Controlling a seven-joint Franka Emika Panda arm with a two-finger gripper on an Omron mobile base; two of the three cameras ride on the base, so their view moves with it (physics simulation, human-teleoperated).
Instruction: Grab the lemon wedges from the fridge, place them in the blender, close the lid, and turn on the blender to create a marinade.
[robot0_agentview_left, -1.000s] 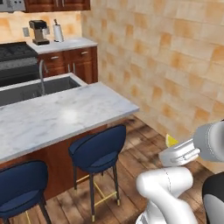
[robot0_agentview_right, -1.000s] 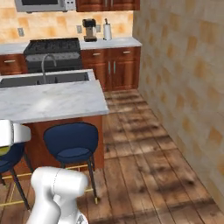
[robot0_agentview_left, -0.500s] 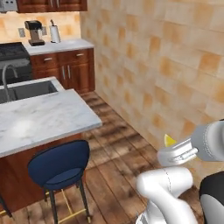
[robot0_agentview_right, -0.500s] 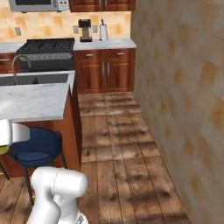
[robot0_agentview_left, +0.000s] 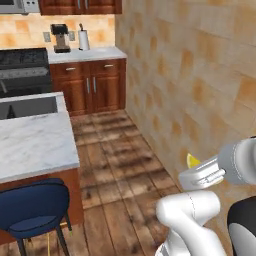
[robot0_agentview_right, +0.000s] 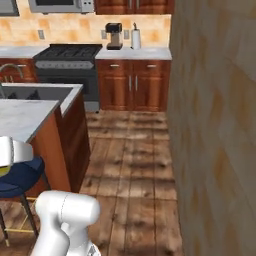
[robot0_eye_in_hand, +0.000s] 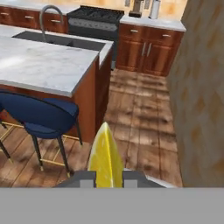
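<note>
One lemon wedge (robot0_eye_in_hand: 106, 157) sits pinched in the claw (robot0_eye_in_hand: 107, 177), its pointed tip sticking out past the fingertips, carried in the air above the wooden floor (robot0_eye_in_hand: 144, 118). A blue stool (robot0_eye_in_hand: 41, 116) stands against the near edge of the marble island worktop (robot0_eye_in_hand: 43, 65).

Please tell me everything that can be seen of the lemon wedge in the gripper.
The lemon wedge is a small bright yellow piece of fruit, glossy, with a paler stripe along its middle. In the hand view it stands upright between the two dark finger tips and narrows to a point at the top. The gripper is shut on its lower part, so that part is hidden. In the left base view its yellow tip sticks out above the white hand, in the air over the wooden floor beside the tiled wall. Nothing else touches it.
</note>
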